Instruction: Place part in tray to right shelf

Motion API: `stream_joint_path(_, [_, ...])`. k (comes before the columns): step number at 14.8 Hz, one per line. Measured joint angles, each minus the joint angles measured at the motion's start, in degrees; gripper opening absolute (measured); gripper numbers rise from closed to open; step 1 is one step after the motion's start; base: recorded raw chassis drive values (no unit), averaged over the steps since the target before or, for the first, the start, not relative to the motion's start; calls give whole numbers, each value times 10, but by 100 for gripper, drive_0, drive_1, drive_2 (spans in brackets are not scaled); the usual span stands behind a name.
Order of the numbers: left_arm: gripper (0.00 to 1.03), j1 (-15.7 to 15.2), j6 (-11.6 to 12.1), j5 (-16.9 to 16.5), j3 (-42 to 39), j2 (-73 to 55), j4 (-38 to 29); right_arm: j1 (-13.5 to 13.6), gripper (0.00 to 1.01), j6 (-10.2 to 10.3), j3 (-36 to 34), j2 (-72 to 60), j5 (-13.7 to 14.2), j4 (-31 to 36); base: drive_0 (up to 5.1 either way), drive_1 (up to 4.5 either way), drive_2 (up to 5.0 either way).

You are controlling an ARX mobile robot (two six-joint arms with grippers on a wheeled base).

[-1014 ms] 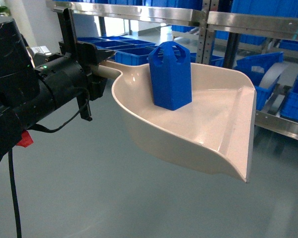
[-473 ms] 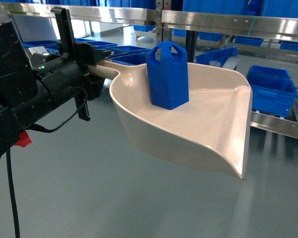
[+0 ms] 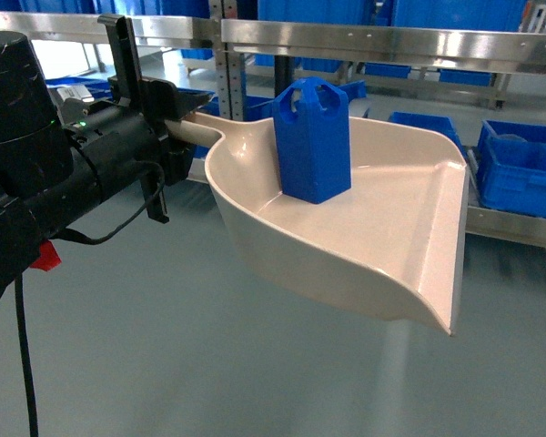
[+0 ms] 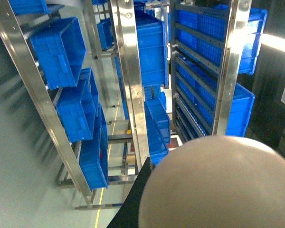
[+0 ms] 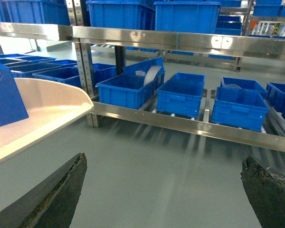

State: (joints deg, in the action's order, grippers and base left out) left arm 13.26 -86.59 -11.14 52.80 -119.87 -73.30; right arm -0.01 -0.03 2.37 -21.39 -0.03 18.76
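Observation:
The blue part (image 3: 311,141) stands upright in the cream tray (image 3: 409,237), which hangs in the air over the floor. My left gripper (image 3: 176,126) is shut on the tray's handle (image 3: 198,130) at the left. In the left wrist view the tray's rounded underside (image 4: 213,185) fills the lower right, beside one black finger (image 4: 133,204). The right gripper (image 5: 164,190) is open and holds nothing, over bare floor. Its view catches the tray's lip (image 5: 47,102) and the part (image 5: 4,95) at the left. The right shelf (image 5: 180,124) runs behind, with its steel rail facing me.
Several blue crates (image 5: 183,97) sit side by side on the shelf's lower level, and more crates (image 5: 185,14) stand above the upper rail (image 5: 180,42). A steel upright (image 3: 226,64) rises behind the tray. Grey floor (image 3: 209,364) lies below it.
The shelf's uprights and crates have slid leftwards in the head view. The tray, the part and my left gripper keep the same place in that view.

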Motion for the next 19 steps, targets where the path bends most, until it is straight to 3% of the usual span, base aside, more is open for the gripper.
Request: stream_joint_path(19, [12, 7, 0, -5, 0, 0, 0, 0, 98, 0, 0, 1, 2, -1, -145, -145, -145])
